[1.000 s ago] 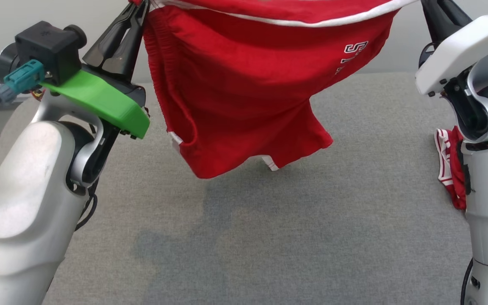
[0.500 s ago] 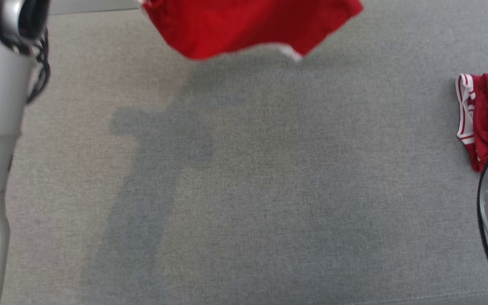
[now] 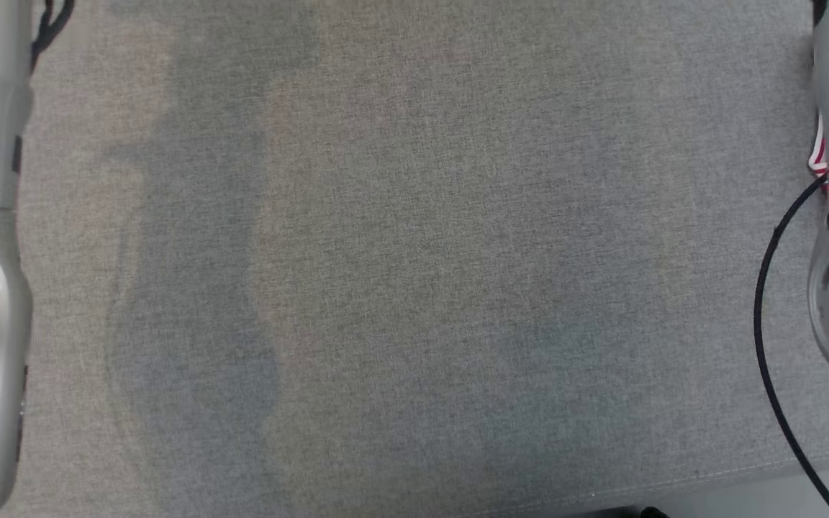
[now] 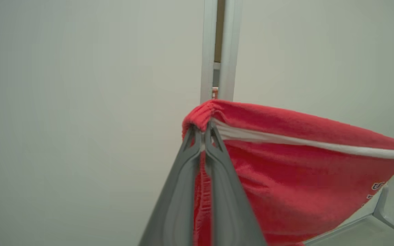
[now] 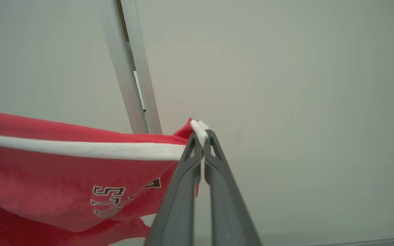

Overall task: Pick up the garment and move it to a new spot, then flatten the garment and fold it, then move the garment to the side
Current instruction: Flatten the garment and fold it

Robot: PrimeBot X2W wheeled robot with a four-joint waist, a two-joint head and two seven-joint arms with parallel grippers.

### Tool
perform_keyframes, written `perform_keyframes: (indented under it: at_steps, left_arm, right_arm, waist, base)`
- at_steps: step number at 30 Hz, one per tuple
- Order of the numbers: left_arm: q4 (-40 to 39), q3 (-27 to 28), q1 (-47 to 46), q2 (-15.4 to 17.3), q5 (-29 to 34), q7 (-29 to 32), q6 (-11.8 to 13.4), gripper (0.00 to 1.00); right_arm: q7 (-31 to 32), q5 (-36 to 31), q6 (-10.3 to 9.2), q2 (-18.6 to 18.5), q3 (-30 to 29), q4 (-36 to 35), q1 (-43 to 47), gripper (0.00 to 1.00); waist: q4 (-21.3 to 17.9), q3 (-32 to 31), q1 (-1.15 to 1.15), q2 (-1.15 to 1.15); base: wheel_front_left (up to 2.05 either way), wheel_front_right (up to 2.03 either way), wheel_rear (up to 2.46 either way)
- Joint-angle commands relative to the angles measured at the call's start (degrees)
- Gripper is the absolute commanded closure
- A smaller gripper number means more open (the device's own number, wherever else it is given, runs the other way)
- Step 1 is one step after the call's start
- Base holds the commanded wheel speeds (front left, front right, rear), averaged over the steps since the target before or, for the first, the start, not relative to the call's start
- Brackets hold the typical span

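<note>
Two ends of the garment (image 4: 286, 164) are being pinched: the left gripper (image 4: 202, 131) is clamping tight on the gathered red corner, and the right gripper (image 5: 202, 136) is clamping on the white-trimmed corner. The garment is hanging stretched btwn them in the air, w/ its lettering nearer the right gripper, against a pale wall (image 4: 80, 102).

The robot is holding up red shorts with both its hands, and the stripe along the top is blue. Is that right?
Not quite. The stripe along the top is white, not blue; the right wrist view shows it plainly. The rest holds: the left fingers and the right fingers both pinch the red shorts and hold them up.
</note>
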Motion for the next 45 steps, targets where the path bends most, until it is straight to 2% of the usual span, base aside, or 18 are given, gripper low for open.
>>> perform_keyframes:
  at_steps: [1,4,9,13,17,24,32,40,45]
  left_arm:
    - [1.01,0.27,2.43,-0.4,-0.36,-0.6,-0.39,1.0]
    - [1.47,0.41,6.41,-1.53,-0.78,-1.05,-1.15,1.0]
    - [-3.23,-1.89,17.83,-1.88,2.19,-0.94,-1.74,1.0]
    - [-8.5,-6.58,27.73,-0.26,2.85,-0.95,-1.66,1.0]
    - [-13.2,-11.86,36.03,2.75,2.01,-0.96,-1.68,1.0]
    - [-18.88,-18.35,46.52,8.68,4.7,-0.97,-1.68,1.0]
    - [-23.54,-23.19,56.31,12.61,5.68,-0.96,-1.67,1.0]
    - [-28.56,-25.34,66.22,15.6,2.17,-0.97,-1.61,1.0]
    - [-33.28,-26.3,72.22,17.49,0.08,-0.97,-1.58,1.0]
  right_arm:
    - [-0.94,0.67,-0.03,-0.11,0.37,2.11,2.4,1.0]
    - [-2.57,1.41,-0.03,-0.31,2.31,6.61,5.39,1.0]
    - [-3.77,4.37,-0.03,-1.36,6.93,10.93,11.61,1.0]
    - [-3.17,7.71,-0.03,-2.58,11.63,12.25,16.83,1.0]
    - [-1.01,11.45,-0.03,-4.49,17.75,11.1,22.0,1.0]
    - [5.16,19.86,-0.03,-10.54,28.97,5.02,31.07,1.0]
    - [13.82,29.98,-0.03,-19.55,39.23,-4.93,40.42,1.0]
    - [22.07,37.68,-0.06,-29.13,45.85,-15.36,49.09,1.0]
    - [28.3,42.81,-0.07,-35.18,47.63,-23.09,54.02,1.0]
  waist:
    - [-0.18,1.38,-0.01,0.0]
    - [0.76,1.1,-0.01,0.0]
    - [2.12,-0.77,-0.01,0.0]
    - [2.89,-3.84,-0.01,0.0]
    - [3.3,-7.51,-0.01,0.0]
    - [3.54,-14.23,-0.01,0.0]
    - [3.24,-21.08,-0.01,0.0]
    - [3.34,-27.21,-0.01,0.0]
    - [3.81,-29.99,-0.01,0.0]
  base:
    - [0.0,0.0,0.0]
    - [0.0,0.0,0.0]
    - [0.0,0.0,0.0]
    - [0.0,0.0,0.0]
    - [0.0,0.0,0.0]
    - [0.0,0.0,0.0]
    - [0.0,0.0,0.0]
    - [0.0,0.0,0.0]
    - [0.0,0.0,0.0]
